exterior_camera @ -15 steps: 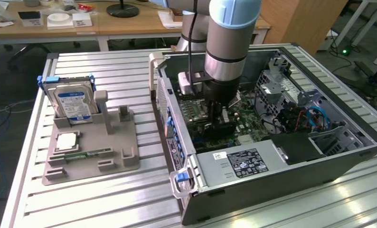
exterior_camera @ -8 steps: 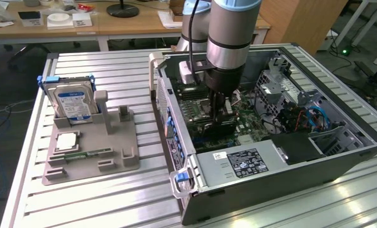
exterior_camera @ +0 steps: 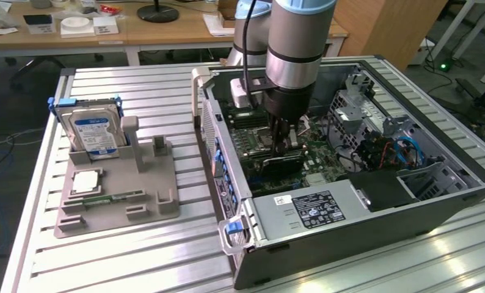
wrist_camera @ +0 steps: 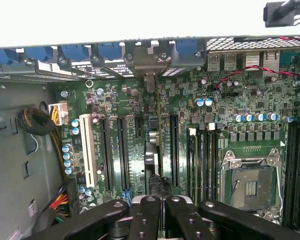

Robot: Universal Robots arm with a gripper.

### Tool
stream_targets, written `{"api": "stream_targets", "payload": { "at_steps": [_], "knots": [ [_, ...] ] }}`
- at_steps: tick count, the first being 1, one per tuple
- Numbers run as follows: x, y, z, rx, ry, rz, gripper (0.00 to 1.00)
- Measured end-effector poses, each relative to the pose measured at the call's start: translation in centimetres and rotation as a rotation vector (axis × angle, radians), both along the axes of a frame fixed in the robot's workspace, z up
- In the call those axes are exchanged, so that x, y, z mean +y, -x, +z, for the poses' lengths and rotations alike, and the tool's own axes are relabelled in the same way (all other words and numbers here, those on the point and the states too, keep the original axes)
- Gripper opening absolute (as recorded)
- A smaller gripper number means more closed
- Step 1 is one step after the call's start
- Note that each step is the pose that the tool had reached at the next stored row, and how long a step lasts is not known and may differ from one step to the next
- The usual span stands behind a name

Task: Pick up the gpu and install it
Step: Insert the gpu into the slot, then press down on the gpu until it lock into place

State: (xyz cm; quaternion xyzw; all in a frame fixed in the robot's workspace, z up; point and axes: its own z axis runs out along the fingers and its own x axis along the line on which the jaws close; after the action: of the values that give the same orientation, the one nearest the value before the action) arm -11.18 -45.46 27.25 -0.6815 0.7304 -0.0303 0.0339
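The gpu (exterior_camera: pixel 279 162) stands on edge on the motherboard inside the open computer case. In the wrist view the gpu (wrist_camera: pixel 151 150) shows as a thin dark strip along a slot, and its pale bracket meets the case's rear wall. My gripper (exterior_camera: pixel 280 146) reaches straight down into the case, right above the card. In the wrist view the gripper (wrist_camera: pixel 163 202) has its black fingers (wrist_camera: pixel 145 215) pressed together at the card's upper edge. Whether they pinch the card or only rest on it, I cannot tell.
The green motherboard (wrist_camera: pixel 250 150) carries several empty slots and an open CPU socket (wrist_camera: pixel 250 186). A silver power supply (exterior_camera: pixel 308 210) and cable bundles sit inside the case (exterior_camera: pixel 438 201). On the exterior view's left, a grey holder (exterior_camera: pixel 120 195) bears a hard drive (exterior_camera: pixel 96 131) with a blue label.
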Motion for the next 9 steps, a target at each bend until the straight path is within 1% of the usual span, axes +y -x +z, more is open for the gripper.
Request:
{"api": "stream_targets", "payload": {
  "at_steps": [9],
  "knots": [
    [0.0, 0.0, 0.0, 0.0, 0.0, 0.0, 0.11]
  ]
}}
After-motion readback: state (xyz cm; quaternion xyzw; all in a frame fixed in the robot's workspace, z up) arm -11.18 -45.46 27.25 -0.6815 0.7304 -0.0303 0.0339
